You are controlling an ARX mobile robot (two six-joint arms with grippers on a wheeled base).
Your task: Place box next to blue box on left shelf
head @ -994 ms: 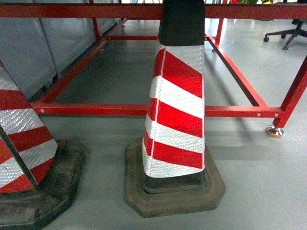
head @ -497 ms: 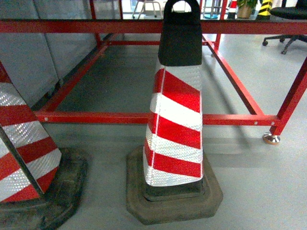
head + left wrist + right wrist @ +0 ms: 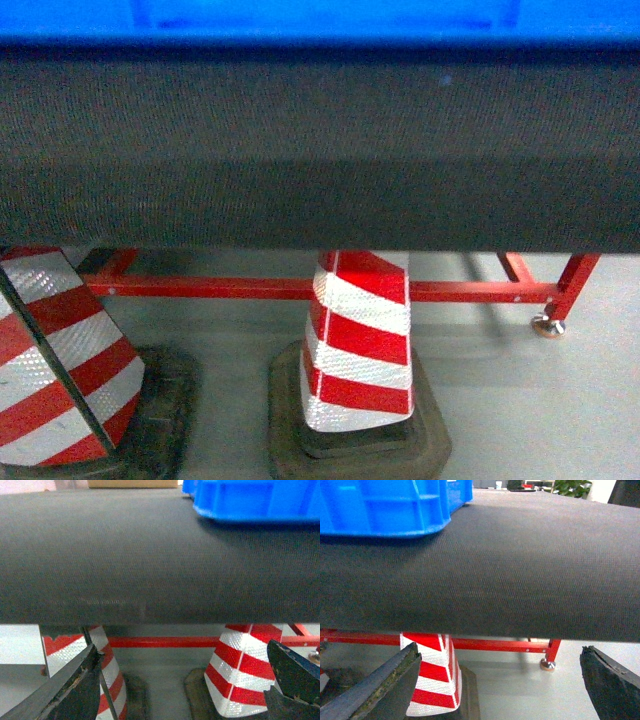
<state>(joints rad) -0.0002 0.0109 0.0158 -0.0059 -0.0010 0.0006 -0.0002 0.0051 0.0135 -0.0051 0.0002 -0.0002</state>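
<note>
The box is a bright-blue plastic crate standing on a black-matted table top; only its lower edge shows at the top of the head view. It sits at the upper right of the left wrist view and the upper left of the right wrist view. My left gripper hangs open below the table's front edge, holding nothing. My right gripper is also open and empty, below that same edge. Both are short of the crate. The left shelf and its blue box are out of view.
Two red-and-white striped cones stand on rubber bases on the grey floor under the table. A red steel frame with a metal foot carries the table. The crate's own far edge shows behind its near side.
The head view has risen: the cones and red frame have dropped low in the picture, and the black table top and the blue crate's edge now fill the upper half.
</note>
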